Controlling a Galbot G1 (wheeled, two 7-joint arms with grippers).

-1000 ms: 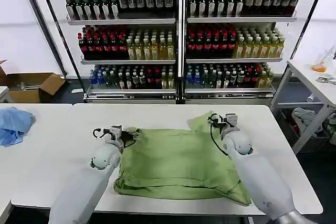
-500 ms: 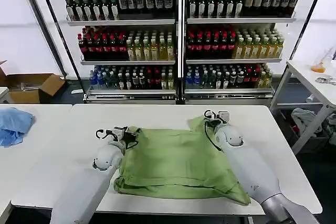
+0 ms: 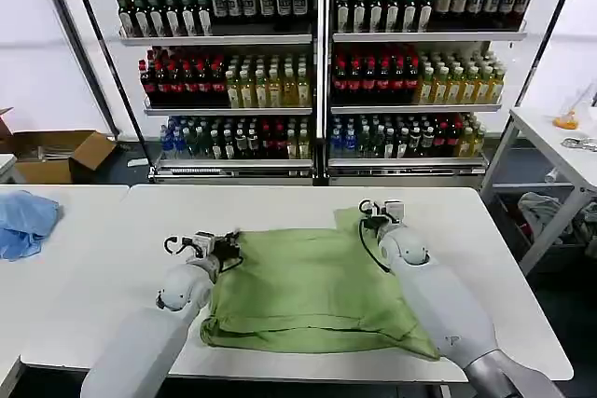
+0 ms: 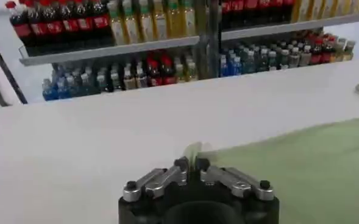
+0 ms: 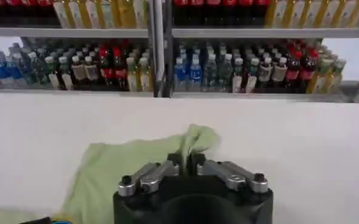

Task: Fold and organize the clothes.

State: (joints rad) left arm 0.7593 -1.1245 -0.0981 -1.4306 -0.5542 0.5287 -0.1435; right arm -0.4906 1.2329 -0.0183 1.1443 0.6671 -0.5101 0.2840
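The clothes, one light green polo shirt [image 3: 312, 286], lie partly folded in the middle of the white table [image 3: 112, 230]. My left gripper [image 3: 227, 241] sits at the shirt's far left corner, shut on a pinch of the green fabric [image 4: 301, 164]; the jaws meet on it [image 4: 191, 164]. At the far right corner my right gripper [image 3: 371, 214] is shut on a raised fold of the shirt [image 5: 124, 170], seen between its fingertips [image 5: 187, 159]. The collar, buttons and print are hidden.
A light blue cloth [image 3: 23, 221] lies on the neighbouring table at the left. Shelves of bottles [image 3: 317, 72] stand behind the table. A cardboard box [image 3: 51, 151] sits on the floor at the far left, a side table [image 3: 560, 137] at the right.
My right gripper has come down and shut on the shirt's far right corner. My left gripper has drawn slightly nearer with its corner. The shirt has narrowed a little.
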